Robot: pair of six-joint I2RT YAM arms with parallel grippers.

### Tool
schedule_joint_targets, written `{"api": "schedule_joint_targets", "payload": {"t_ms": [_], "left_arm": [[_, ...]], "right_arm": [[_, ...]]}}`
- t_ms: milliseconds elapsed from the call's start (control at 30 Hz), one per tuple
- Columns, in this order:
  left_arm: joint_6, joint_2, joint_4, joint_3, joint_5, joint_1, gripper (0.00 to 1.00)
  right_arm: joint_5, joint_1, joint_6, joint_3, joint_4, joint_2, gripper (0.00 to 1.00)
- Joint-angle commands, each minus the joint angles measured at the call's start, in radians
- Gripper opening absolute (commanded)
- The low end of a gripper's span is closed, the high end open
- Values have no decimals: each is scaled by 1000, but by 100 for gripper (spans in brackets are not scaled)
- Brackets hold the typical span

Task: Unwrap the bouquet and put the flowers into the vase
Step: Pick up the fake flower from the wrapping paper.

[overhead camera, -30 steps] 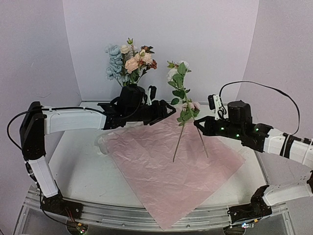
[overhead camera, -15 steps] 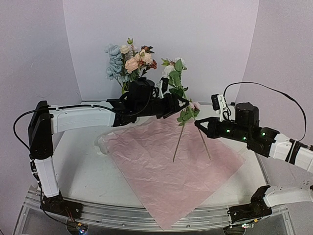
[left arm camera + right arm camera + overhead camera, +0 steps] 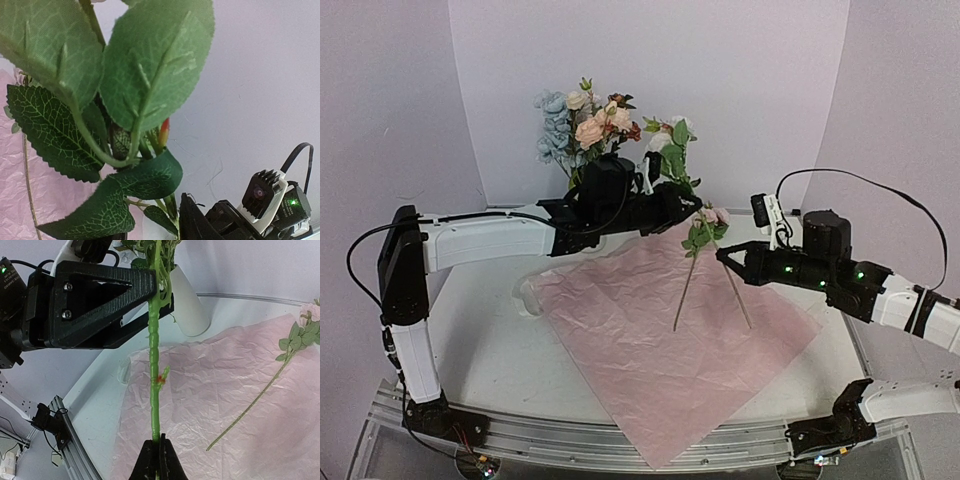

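Observation:
My right gripper [image 3: 159, 449] [image 3: 723, 253] is shut on the lower stem of one of the flowers [image 3: 154, 355], a white bloom with green leaves [image 3: 675, 150] held upright. Higher up, my left gripper [image 3: 682, 206] [image 3: 159, 290] has its jaws apart on either side of that stem, among the leaves [image 3: 125, 70]. More flowers [image 3: 585, 125] stand in the vase [image 3: 189, 305]; in the top view my left wrist hides the vase. Another pink-bloomed flower [image 3: 682, 295] [image 3: 250, 405] lies on the flat pink paper [image 3: 660, 350]. No wrapped bouquet shows.
A small pale translucent scrap [image 3: 525, 295] lies at the paper's left corner. The right arm's wrist camera [image 3: 260, 192] sits close beyond the left fingers. Walls close the back and both sides. A metal rail [image 3: 620, 440] runs along the table's near edge.
My left arm has reached right to the held flower and its jaws have narrowed around the stem. The flower's top has leaned left, and my right gripper has shifted slightly right, still gripping.

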Motion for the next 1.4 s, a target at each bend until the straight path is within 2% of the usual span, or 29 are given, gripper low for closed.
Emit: {"api": "schedule_joint_targets", "payload": {"t_ms": [0,100,233,533,567,633,800,867,1033,1367], "left_arm": [[8,-40,48,36,-32,-1,33],[18,-58,52,20,-61,-1,30],[22,-72,55,10,-73,0,12],[36,-74,56,6,-76,0,7],[44,-73,56,7,-74,0,4],[62,-72,56,9,-67,0,0],[143,-78,54,4,-27,0,0],[180,-79,51,1,9,0,0],[293,-106,-1,-8,69,0,0],[546,-237,-117,-76,-185,0,0]], "right_arm": [[-29,0,-11,0,64,-16,0],[-44,0,-15,5,64,-8,0],[-51,0,-15,6,66,-3,0],[-75,0,-23,14,68,11,1],[-80,0,-24,13,68,13,4],[-80,0,-25,9,68,17,18],[-68,0,-30,15,67,25,45],[-65,0,-31,16,67,24,51],[-67,0,-45,37,56,31,55],[-39,0,-68,47,51,32,55]]}}
